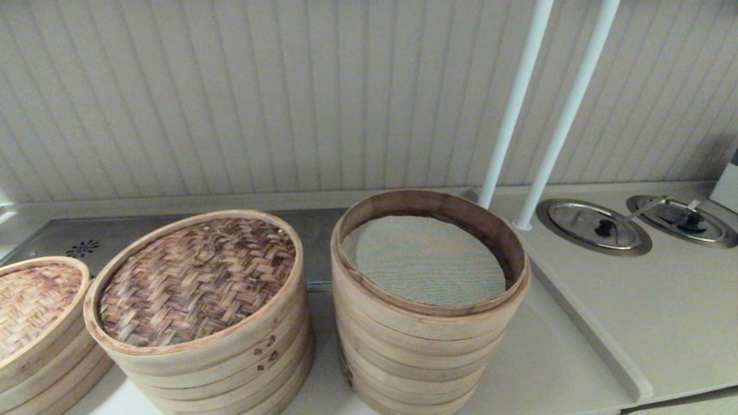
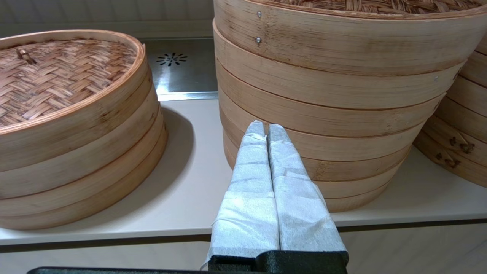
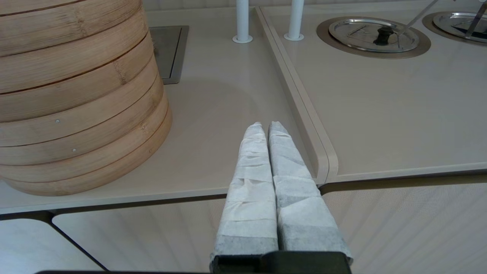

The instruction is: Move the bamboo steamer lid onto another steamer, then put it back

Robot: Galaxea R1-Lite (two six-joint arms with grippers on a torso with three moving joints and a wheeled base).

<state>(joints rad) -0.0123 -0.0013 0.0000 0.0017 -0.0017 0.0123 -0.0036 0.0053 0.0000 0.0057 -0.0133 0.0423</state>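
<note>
The bamboo steamer lid (image 1: 196,282), dark herringbone weave in a pale hoop, sits on the shorter stack left of centre; its hoop (image 2: 342,34) fills the top of the left wrist view. To its right stands the other steamer (image 1: 429,323), the tallest stack, open on top with its grey-green mesh liner (image 1: 424,259) showing. My left gripper (image 2: 266,127) is shut and empty, low at the counter's front edge, pointing at the lower rings of the lidded stack. Also shut and empty, my right gripper (image 3: 266,127) hovers by the front edge, right of the tall stack (image 3: 76,95). Neither gripper shows in the head view.
A third, low stack with a paler woven lid (image 1: 34,300) stands at the far left. Behind the stacks lies a steel drain plate (image 1: 83,248). Two white poles (image 1: 519,115) rise at the back right. Two round steel lids (image 1: 599,225) are set into the raised counter (image 1: 663,323) on the right.
</note>
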